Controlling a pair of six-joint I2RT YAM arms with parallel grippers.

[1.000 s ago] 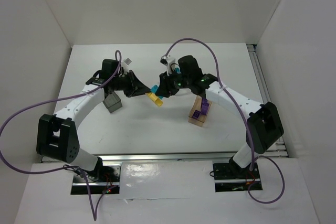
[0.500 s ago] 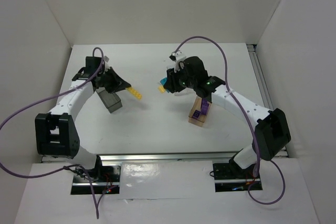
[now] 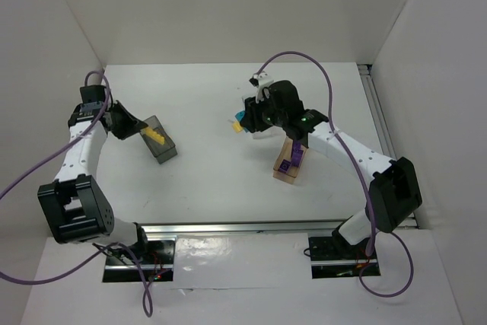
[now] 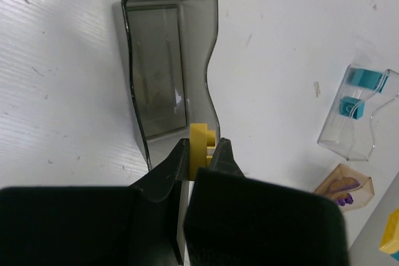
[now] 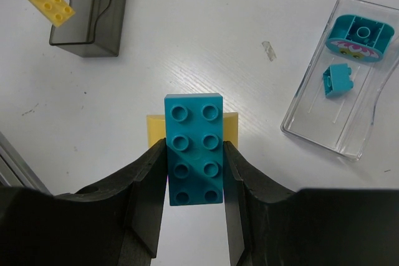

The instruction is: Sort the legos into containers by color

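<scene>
My left gripper (image 4: 201,147) is shut on a yellow lego (image 4: 199,141), held over the near end of the dark grey container (image 4: 168,60); the top view shows the same yellow lego (image 3: 155,136) above that grey container (image 3: 162,148). My right gripper (image 5: 194,147) is shut on a teal lego (image 5: 194,147), with a flat yellow piece (image 5: 232,128) attached under it. The clear container (image 5: 312,116) holds two teal pieces. The tan container (image 3: 288,173) holds purple legos (image 3: 290,159).
White walls enclose the table on three sides. A metal rail (image 3: 374,104) runs along the right edge. Purple cables (image 3: 30,169) loop off both arms. In the top view the right arm covers the clear container.
The left arm has swung left from the table's middle, carrying the yellow lego to above the grey container. The right gripper has drawn slightly back with the teal lego, then held still.
</scene>
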